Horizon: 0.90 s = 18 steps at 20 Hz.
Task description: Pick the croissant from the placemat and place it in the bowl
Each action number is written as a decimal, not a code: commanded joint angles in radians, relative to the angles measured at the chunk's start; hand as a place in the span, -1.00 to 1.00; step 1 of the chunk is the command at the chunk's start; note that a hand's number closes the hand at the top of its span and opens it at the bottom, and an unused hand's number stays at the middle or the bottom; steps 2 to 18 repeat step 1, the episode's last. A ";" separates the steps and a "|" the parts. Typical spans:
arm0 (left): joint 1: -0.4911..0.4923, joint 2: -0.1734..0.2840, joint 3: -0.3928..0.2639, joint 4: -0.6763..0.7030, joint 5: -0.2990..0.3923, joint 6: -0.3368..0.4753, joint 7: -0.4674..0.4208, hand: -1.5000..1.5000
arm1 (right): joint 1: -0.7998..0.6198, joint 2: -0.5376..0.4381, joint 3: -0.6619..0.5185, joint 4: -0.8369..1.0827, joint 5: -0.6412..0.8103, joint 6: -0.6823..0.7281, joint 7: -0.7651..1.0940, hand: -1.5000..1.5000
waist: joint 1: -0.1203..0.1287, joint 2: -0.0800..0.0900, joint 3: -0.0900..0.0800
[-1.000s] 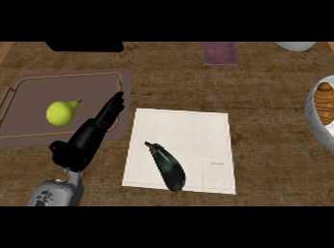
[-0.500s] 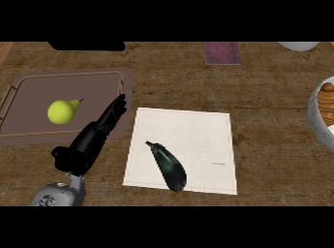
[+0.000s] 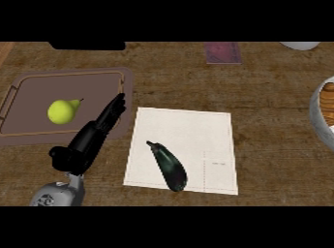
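Take the white placemat [image 3: 184,147] in the middle of the desk [image 3: 269,92] as your landmark. You will not find the croissant [image 3: 332,103] on it: the croissant lies in the grey bowl [image 3: 325,133] well to the right of the placemat, at the view's right edge, and only part of the bowl shows. What rests on the placemat is a dark eggplant [image 3: 169,166], lying lengthwise on its lower half with its stem end pointing up and left and its thick end close to the placemat's near edge.

Your left hand [image 3: 91,138] sits just to the left of the placemat, coming in from the lower edge on a grey forearm. Its fingers [image 3: 115,107] are stretched out straight and held close together, pointing up and slightly right; they grip nothing. The fingertips lie over the right rim of the brown tray [image 3: 26,128], which stands further left of the placemat. On that tray you see a yellow-green pear [image 3: 62,111], apart from the fingers and untouched.

Beyond the placemat, at the far edge of the desk, there is a small purple-brown flat thing [image 3: 222,53], a black object [image 3: 87,45] further left, and a bit of a pale round vessel [image 3: 300,45] off to the right; none of these is clear enough to name. Your right hand shows nowhere.
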 commanded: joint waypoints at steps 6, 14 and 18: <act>0.026 -0.006 -0.008 0.026 -0.008 -0.002 -0.034 0.00 | 0.048 -0.041 -0.015 0.049 -0.006 0.066 -0.061 -1.00 | 0.001 0.003 0.002; 0.026 -0.006 -0.008 0.026 -0.008 -0.002 -0.034 0.00 | 0.048 -0.041 -0.015 0.049 -0.006 0.066 -0.061 -1.00 | 0.001 0.003 0.002; 0.026 -0.006 -0.008 0.026 -0.008 -0.002 -0.034 0.00 | 0.048 -0.041 -0.015 0.049 -0.006 0.066 -0.061 -1.00 | 0.001 0.003 0.002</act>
